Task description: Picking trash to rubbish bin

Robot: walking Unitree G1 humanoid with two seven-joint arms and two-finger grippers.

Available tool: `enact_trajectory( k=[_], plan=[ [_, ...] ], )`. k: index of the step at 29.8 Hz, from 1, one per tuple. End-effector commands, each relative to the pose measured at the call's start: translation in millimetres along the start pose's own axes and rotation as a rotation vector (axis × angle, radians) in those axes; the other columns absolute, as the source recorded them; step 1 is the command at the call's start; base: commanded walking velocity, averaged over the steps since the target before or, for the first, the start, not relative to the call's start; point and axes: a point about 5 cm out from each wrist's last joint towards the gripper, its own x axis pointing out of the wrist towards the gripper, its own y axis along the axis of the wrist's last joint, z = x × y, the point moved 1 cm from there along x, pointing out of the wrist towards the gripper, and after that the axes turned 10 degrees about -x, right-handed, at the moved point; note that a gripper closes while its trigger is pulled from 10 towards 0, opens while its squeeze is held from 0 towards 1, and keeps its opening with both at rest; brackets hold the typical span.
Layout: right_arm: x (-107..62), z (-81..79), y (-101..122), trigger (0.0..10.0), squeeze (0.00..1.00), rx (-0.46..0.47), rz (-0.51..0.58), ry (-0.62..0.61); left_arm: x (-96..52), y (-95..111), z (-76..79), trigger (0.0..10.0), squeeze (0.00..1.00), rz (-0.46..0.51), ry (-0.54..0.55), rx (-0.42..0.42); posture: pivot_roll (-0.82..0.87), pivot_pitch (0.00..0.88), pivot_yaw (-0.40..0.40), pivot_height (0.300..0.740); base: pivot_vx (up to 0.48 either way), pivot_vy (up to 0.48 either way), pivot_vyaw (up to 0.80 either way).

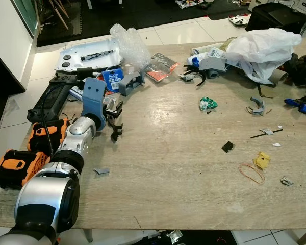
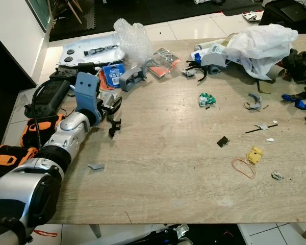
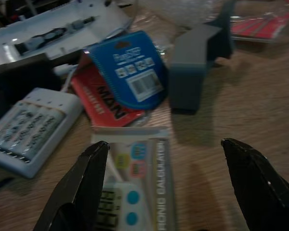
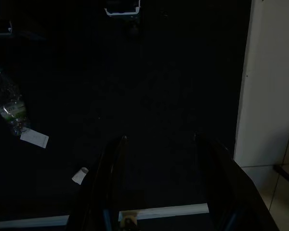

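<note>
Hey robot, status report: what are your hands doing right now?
Left gripper open, low over the calculator pack on the table. Right gripper idle, hanging over dark floor. Blue card and grey bracket just beyond.

Left arm (image 1: 66,153): silver rounded segments, black joint bands, blue bracket (image 1: 94,99) at wrist. Left gripper (image 1: 115,127): two long black tapered fingers (image 3: 79,187), glossy tips.
</note>
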Motion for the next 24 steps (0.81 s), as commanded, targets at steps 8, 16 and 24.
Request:
enact_trajectory(
  k=[8,16,24],
  plan=[
    [-4.1,-3.0,-17.0,10.0,0.00,0.005,-0.046,0.017,-11.4,-1.7,-32.8,10.0,0.00,0.004,0.117,-0.204,-0.42,0.414,0.109,0.740,0.000,0.000,0.00],
    [-4.4,0.2,-18.6,10.0,0.00,0.002,-0.051,0.012,-11.4,-20.9,-18.7,10.0,0.00,-0.064,0.035,-0.221,-0.43,0.407,0.102,0.740,0.000,0.000,0.00],
    [-4.3,2.1,-18.4,10.0,0.00,-0.001,-0.050,0.008,-10.3,-26.8,-9.8,10.0,0.00,-0.092,-0.015,-0.209,-0.42,0.406,0.102,0.740,0.000,0.000,0.00]
  ],
)
